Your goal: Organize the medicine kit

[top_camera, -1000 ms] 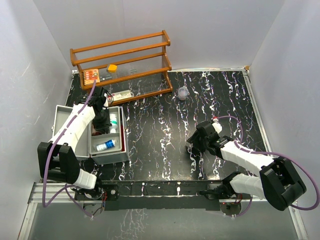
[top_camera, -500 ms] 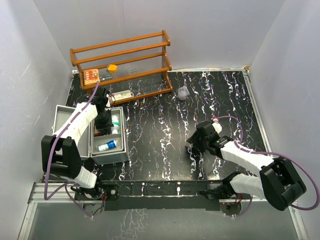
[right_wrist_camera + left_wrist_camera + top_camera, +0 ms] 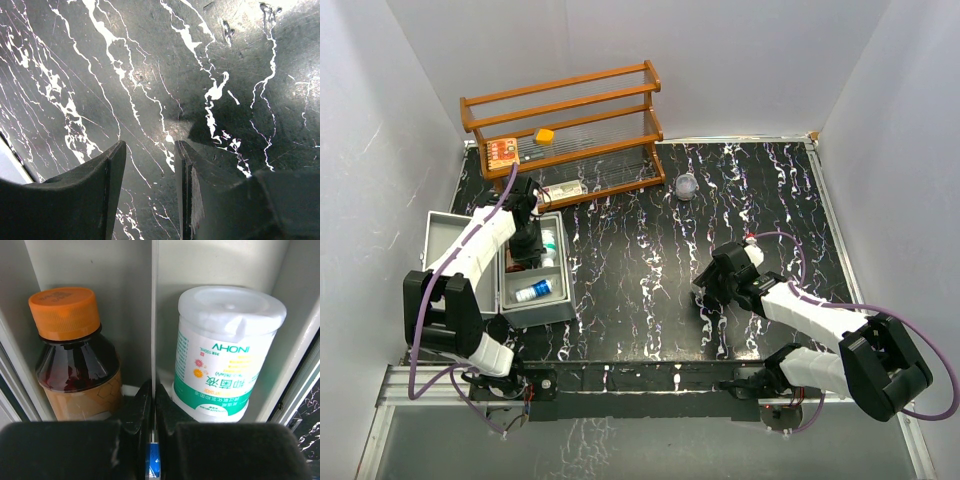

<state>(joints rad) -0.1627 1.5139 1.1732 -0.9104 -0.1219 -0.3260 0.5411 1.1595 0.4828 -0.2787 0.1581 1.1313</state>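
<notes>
The medicine kit (image 3: 538, 313), a silver-grey metal case, lies open at the left of the table with its lid (image 3: 450, 235) folded out to the left. In the left wrist view its grey tray holds a brown bottle (image 3: 75, 365) with an orange cap left of the thin divider (image 3: 154, 315), and a white and green bottle (image 3: 225, 350) to the right. My left gripper (image 3: 152, 400) is shut on that divider. A white bottle with a blue cap (image 3: 533, 291) lies in the near compartment. My right gripper (image 3: 150, 150) hangs open just over bare table, holding nothing.
A brown wooden rack (image 3: 565, 120) stands at the back left, with an orange box (image 3: 501, 151) and a small yellow item (image 3: 545, 135) on it. A small flat pack (image 3: 563, 189) lies on the rack's bottom shelf. A clear round object (image 3: 687, 185) sits mid-table.
My left arm has come down slightly with the kit's tray in its grip, and the case has stayed in place. The right arm has not moved.
</notes>
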